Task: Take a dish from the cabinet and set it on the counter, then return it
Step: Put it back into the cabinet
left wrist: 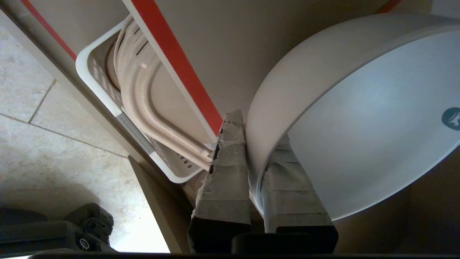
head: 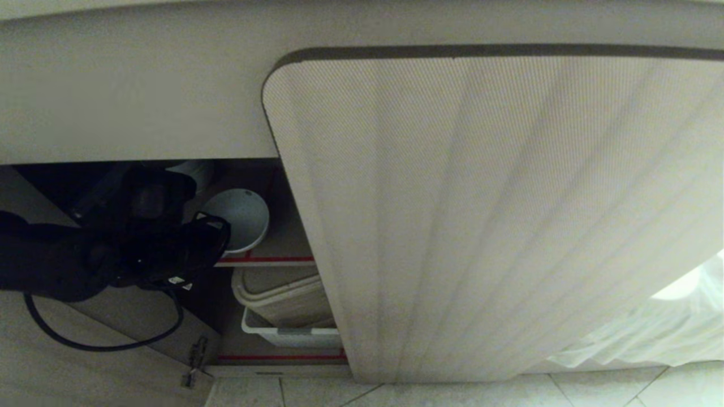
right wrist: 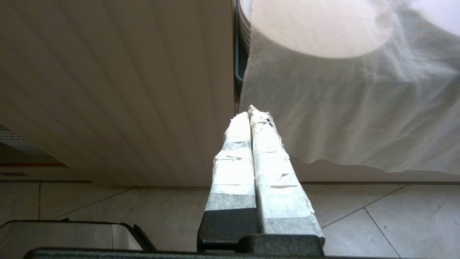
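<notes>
The small round glossy white bowl is sitting tilted at the front edge of the beige fluted cabinet's red-taped upper shelf.

head cam low, facing cabinet front, close, left wrist cam inside cabinet opening, v. near red-taped shelf, both share shelf, right wrist cam beside fluted door, facing floorward

Glossy white dish bearing a small teal mark. Beige, vertically fluted cabinet door; red-taped shelf edge under the dish. Below that shelf, white perforated basket.
</notes>
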Tool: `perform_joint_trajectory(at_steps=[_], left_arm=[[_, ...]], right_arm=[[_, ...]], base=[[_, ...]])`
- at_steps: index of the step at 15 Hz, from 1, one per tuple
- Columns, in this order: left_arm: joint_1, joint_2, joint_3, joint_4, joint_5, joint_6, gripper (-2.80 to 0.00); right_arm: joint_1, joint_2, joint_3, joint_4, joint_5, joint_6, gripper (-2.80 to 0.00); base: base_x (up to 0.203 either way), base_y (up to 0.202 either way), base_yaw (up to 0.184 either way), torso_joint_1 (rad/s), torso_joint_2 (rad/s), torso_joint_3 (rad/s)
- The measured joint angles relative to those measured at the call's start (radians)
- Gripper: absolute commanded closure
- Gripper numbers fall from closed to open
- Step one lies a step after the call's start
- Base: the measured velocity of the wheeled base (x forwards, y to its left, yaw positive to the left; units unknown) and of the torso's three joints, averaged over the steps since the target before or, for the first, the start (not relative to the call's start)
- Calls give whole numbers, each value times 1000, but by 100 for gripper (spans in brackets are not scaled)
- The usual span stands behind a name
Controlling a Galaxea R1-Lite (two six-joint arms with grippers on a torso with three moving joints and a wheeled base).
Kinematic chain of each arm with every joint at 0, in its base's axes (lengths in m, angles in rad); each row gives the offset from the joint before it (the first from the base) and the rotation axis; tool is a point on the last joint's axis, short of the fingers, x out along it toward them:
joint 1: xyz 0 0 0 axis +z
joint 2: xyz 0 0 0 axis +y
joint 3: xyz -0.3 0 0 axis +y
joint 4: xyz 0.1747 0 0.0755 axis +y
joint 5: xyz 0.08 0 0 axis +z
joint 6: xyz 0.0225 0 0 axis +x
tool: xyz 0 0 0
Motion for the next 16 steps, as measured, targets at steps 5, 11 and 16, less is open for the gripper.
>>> perform_joint_trajectory(at_steps=[5, 11, 16], left_arm=[[0, 0, 0, 21, -25, 0, 0], [1, 14, -46, 93, -69, 0, 0], [1, 37, -60, 94, -72, -1, 0]], right_arm=[[0, 0, 0, 0, 0, 1, 0], [0, 0, 0, 0, 0, 1, 0], [0, 0, 0, 0, 0, 1, 0]], base=[[0, 0, 0, 0, 0, 0], [0, 0, 0, 0, 0, 0], [0, 0, 0, 0, 0, 0]])
